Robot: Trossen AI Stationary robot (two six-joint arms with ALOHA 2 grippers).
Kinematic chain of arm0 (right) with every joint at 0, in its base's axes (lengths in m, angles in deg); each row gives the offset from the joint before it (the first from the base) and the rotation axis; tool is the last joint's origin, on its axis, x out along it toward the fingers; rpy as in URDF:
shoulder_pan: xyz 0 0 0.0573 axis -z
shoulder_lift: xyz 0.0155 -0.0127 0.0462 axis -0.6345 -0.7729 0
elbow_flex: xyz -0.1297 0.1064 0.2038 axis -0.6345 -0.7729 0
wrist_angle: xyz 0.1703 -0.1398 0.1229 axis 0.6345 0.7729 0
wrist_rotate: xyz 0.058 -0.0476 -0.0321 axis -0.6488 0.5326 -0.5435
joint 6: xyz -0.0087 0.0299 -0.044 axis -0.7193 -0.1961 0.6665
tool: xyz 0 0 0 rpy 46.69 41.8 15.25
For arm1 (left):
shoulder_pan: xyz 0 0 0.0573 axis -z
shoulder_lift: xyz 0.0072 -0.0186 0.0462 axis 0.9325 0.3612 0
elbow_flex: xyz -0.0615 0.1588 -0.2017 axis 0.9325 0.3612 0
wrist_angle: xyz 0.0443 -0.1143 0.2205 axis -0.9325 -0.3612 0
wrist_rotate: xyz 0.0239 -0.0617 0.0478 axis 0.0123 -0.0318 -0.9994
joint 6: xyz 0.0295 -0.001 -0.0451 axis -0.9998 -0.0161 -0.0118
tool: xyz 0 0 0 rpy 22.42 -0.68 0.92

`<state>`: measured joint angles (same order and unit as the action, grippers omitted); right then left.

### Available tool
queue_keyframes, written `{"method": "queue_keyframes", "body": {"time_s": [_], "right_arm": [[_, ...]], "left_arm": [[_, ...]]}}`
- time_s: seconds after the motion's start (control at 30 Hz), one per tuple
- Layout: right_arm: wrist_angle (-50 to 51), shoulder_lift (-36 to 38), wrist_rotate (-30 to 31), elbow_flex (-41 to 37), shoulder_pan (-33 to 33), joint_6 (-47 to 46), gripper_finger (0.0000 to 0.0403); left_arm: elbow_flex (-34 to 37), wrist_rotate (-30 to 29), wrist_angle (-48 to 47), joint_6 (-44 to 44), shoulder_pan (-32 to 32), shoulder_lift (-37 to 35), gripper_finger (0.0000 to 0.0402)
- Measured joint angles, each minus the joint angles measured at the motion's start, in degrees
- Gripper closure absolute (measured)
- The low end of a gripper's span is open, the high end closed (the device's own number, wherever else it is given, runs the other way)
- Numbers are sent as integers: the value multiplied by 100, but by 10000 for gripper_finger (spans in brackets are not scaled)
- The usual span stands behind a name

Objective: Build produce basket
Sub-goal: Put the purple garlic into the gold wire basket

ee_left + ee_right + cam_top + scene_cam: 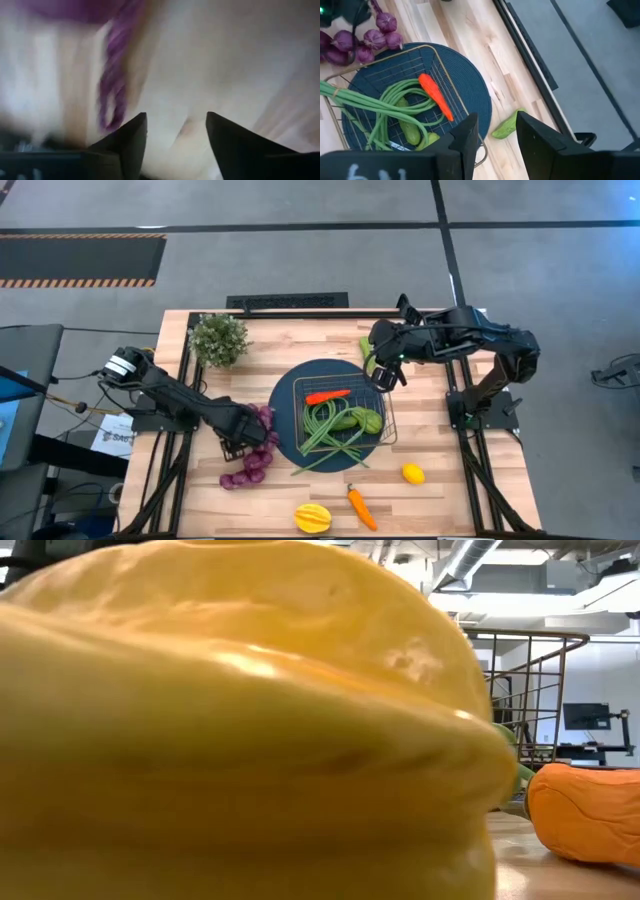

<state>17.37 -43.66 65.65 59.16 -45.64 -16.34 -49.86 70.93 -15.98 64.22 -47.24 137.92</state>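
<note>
The wire basket sits on a dark blue round mat and holds a green bean bundle, a red-orange piece and green cucumbers. A purple onion string lies on the wood left of the mat. My left gripper points down beside it, open over bare wood, the onions off to one side. My right gripper hangs high over the basket's far right corner, open and holding nothing. A loose cucumber lies below it.
Near the front edge lie a yellow ribbed fruit, an orange carrot and a lemon. A bushy potted plant stands at the far left. In the low view the yellow fruit hides most of the table.
</note>
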Motion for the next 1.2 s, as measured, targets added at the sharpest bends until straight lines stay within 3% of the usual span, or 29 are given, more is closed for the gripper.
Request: {"method": "queue_keyframes", "body": {"time_s": [0.13,0.4,0.63,0.97,1.1,1.2], "right_arm": [[1,4,0,0,2,-238,251],[-23,4,2,0,2,-387,261],[-241,4,4,0,4,-387,264],[-265,4,16,0,4,-384,269],[-267,4,37,0,4,-382,269],[-264,4,37,0,4,-378,269]], "left_arm": [[114,46,489,-945,-12,0,187],[156,-1086,200,-1575,-169,0,183],[519,-990,678,-2261,-537,-2,183],[853,-79,1112,-2900,-1275,-47,187],[854,121,1179,-3048,-1476,-43,214],[805,111,1120,-3030,-1559,-19,264]]}}
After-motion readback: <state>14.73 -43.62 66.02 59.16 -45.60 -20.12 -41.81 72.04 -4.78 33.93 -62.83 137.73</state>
